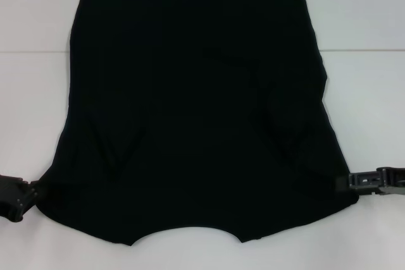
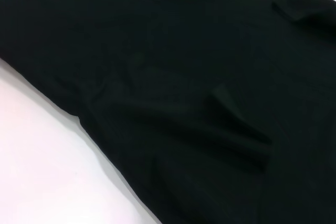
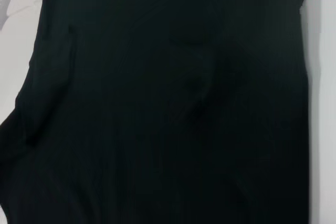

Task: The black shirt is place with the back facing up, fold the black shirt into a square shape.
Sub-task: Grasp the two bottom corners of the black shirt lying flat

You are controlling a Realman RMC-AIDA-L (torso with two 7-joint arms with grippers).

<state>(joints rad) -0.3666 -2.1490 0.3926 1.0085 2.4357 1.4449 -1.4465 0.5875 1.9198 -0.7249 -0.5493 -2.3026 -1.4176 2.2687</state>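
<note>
The black shirt [image 1: 196, 112] lies spread on the white table, plain side up, with no lettering showing. Its neck cutout is at the near edge and its hem at the far edge. My left gripper [image 1: 30, 191] is at the shirt's near left corner and my right gripper [image 1: 352, 181] at its near right corner. The left one is closed on the cloth edge, the right one is open, and creases run from both corners into the shirt. The shirt fills the left wrist view [image 2: 199, 93] and the right wrist view [image 3: 168, 108]; no fingers show in either.
The white table [image 1: 373, 93] shows on both sides of the shirt and along the near edge. A seam in the table surface runs across in the upper third of the head view. Nothing else is in view.
</note>
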